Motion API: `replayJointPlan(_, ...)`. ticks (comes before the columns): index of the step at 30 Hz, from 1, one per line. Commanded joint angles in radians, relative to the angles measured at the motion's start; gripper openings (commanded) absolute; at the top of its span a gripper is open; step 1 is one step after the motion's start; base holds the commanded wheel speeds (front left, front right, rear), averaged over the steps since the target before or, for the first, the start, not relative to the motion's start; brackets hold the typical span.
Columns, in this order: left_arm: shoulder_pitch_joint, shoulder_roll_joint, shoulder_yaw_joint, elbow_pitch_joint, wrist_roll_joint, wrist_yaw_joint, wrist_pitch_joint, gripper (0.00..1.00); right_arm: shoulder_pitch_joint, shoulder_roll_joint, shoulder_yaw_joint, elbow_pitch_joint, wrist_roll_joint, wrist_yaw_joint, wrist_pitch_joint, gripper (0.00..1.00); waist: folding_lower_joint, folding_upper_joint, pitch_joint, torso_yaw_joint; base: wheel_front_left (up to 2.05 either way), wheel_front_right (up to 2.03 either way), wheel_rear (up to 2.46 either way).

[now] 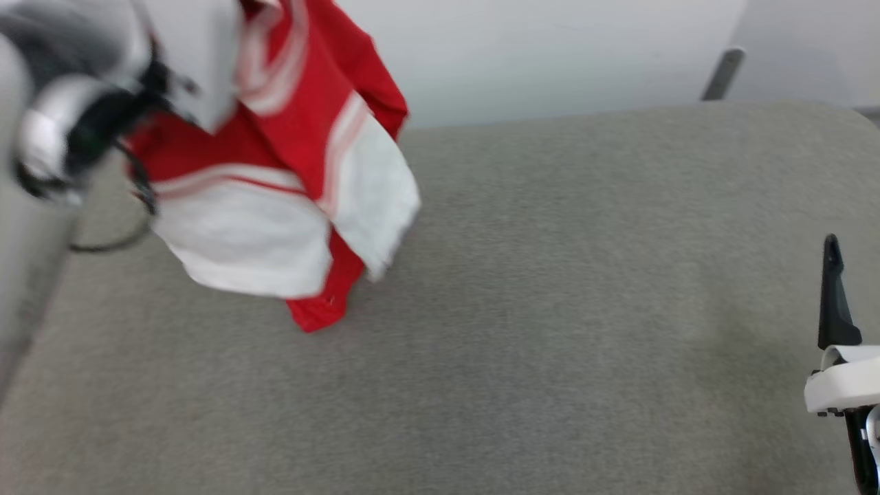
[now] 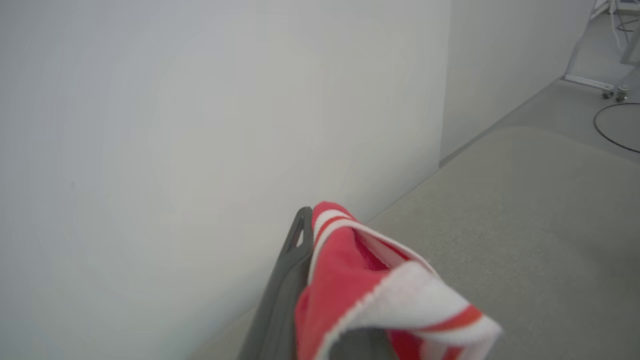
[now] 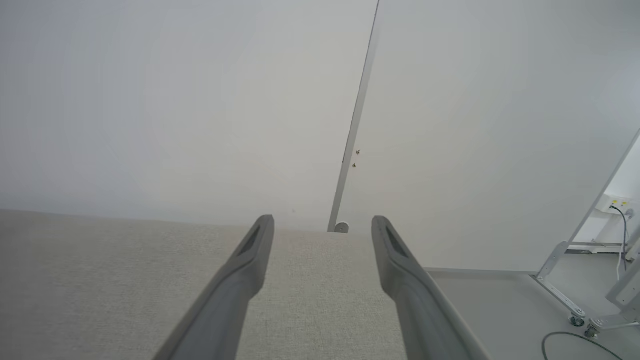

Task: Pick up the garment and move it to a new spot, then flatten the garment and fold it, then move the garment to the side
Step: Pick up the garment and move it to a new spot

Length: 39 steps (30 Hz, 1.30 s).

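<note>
Jersey (image 1: pixel 289 172), red w/ white sleeves & striped trim, hangs bunched from left end effector (image 2: pixel 312 232), which is clamped on its trim, over far-left part of grey tabletop (image 1: pixel 550 309); can't tell if lowest red corner touches. Right end effector (image 3: pixel 322 225) at near right, fingers apart, empty, well apart from jersey.

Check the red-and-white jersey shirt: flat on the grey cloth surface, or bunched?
Bunched, not flat: the red-and-white jersey shirt hangs crumpled from the shut left fingers over the grey cloth surface.
</note>
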Motion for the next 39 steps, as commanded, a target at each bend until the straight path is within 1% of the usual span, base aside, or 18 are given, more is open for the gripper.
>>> replayJointPlan(1,0.017,-0.005,-0.007,-0.010,0.000,0.004,0.007,0.00,0.003,0.007,-0.008,0.007,-0.003,-0.001,-0.009,1.00,0.0000,0.0000,0.026,-0.050,0.00,0.00,0.00)
replayJointPlan(6,0.098,-0.047,-0.063,-0.057,-0.003,0.047,0.037,0.00,-0.003,0.022,-0.031,0.060,-0.009,-0.001,-0.030,1.00,0.0000,0.0000,0.047,-0.089,0.00,0.00,0.00)
replayJointPlan(9,0.157,-0.063,-0.102,-0.054,0.001,0.058,0.040,0.00,-0.014,0.035,-0.028,0.095,-0.011,-0.001,-0.045,1.00,0.0000,0.0000,0.059,-0.107,0.00,0.00,0.00)
replayJointPlan(15,0.252,-0.083,-0.176,-0.003,0.013,0.048,0.035,0.00,-0.035,0.056,-0.010,0.145,-0.008,-0.001,-0.068,1.00,0.0000,0.0000,0.085,-0.136,0.00,0.00,0.00)
replayJointPlan(22,0.335,-0.110,-0.222,0.126,-0.003,0.029,0.006,0.00,-0.067,0.072,0.025,0.191,0.001,-0.001,-0.086,1.00,0.0000,0.0000,0.117,-0.162,0.00,0.00,0.00)
replayJointPlan(29,0.372,-0.139,-0.248,0.293,-0.020,-0.007,-0.024,0.00,-0.096,0.078,0.055,0.218,0.005,-0.001,-0.095,1.00,0.0000,0.0000,0.138,-0.177,0.00,0.00,0.00)
replayJointPlan(34,0.369,-0.167,-0.263,0.397,-0.026,-0.038,-0.051,0.00,-0.103,0.080,0.060,0.229,0.008,-0.001,-0.097,1.00,0.0000,0.0000,0.141,-0.178,0.00,0.00,0.00)
replayJointPlan(35,0.370,-0.174,-0.263,0.413,-0.034,-0.044,-0.053,0.07,-0.103,0.080,0.061,0.231,0.007,-0.001,-0.097,1.00,0.0000,0.0000,0.139,-0.178,0.00,0.00,0.00)
replayJointPlan(36,0.367,-0.177,-0.268,0.428,-0.030,-0.053,-0.059,0.20,-0.103,0.080,0.061,0.232,0.006,-0.001,-0.098,1.00,0.0000,0.0000,0.137,-0.176,0.00,0.00,0.00)
replayJointPlan(37,0.360,-0.180,-0.270,0.435,-0.026,-0.059,-0.068,0.49,-0.102,0.079,0.061,0.233,0.005,-0.001,-0.098,1.00,0.0000,0.0000,0.133,-0.174,0.00,0.00,0.00)
replayJointPlan(38,0.355,-0.186,-0.268,0.440,-0.032,-0.064,-0.074,0.84,-0.098,0.078,0.060,0.234,0.003,-0.001,-0.098,1.00,0.0000,0.0000,0.127,-0.170,0.00,0.00,0.00)
replayJointPlan(39,0.347,-0.189,-0.266,0.441,-0.038,-0.070,-0.079,0.89,-0.095,0.076,0.060,0.235,0.000,-0.001,-0.098,1.00,0.0000,0.0000,0.121,-0.166,0.00,0.00,0.00)
